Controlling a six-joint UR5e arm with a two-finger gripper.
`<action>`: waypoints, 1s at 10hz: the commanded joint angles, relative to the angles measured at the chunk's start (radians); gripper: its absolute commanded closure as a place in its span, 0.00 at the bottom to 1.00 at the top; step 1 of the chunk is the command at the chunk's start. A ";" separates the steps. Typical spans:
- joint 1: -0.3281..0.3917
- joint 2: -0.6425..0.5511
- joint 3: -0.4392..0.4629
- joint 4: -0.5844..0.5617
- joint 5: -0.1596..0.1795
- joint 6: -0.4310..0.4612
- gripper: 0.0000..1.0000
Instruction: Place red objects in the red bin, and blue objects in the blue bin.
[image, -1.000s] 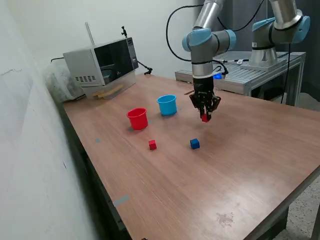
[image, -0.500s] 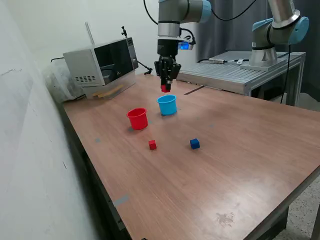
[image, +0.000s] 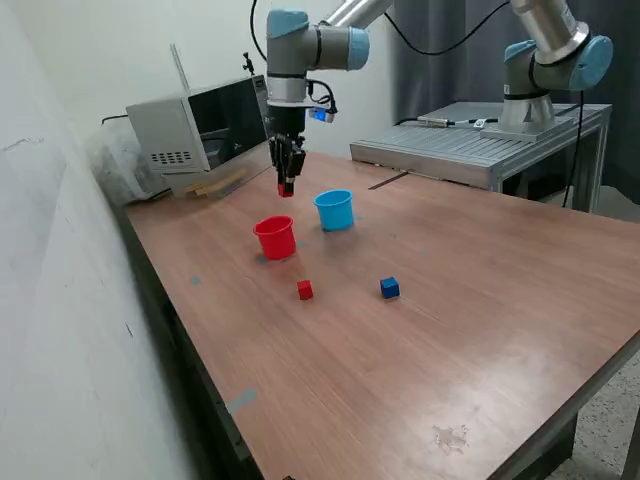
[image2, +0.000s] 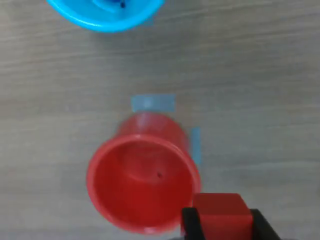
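Gripper (image: 286, 187): I see it pinching a red cube (image2: 221, 216) between its fingers, above the red cup (image: 275, 238).
Red cup: upright on the table (image: 480, 300), beside the light blue cup (image: 335, 210).
Loose cubes: second red cube (image: 305, 290) and blue cube (image: 390, 288) lie apart, nearer the camera.
Behind: microwave (image: 205, 125).

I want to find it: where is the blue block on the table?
In the exterior view, the blue block sits alone on the table, to the right of the loose red block, nearer the camera than both cups.
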 joint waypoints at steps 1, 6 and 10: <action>-0.018 0.054 -0.008 -0.002 -0.004 0.000 1.00; -0.031 0.085 -0.048 -0.057 -0.004 0.002 1.00; -0.055 0.121 -0.080 -0.062 -0.004 0.000 1.00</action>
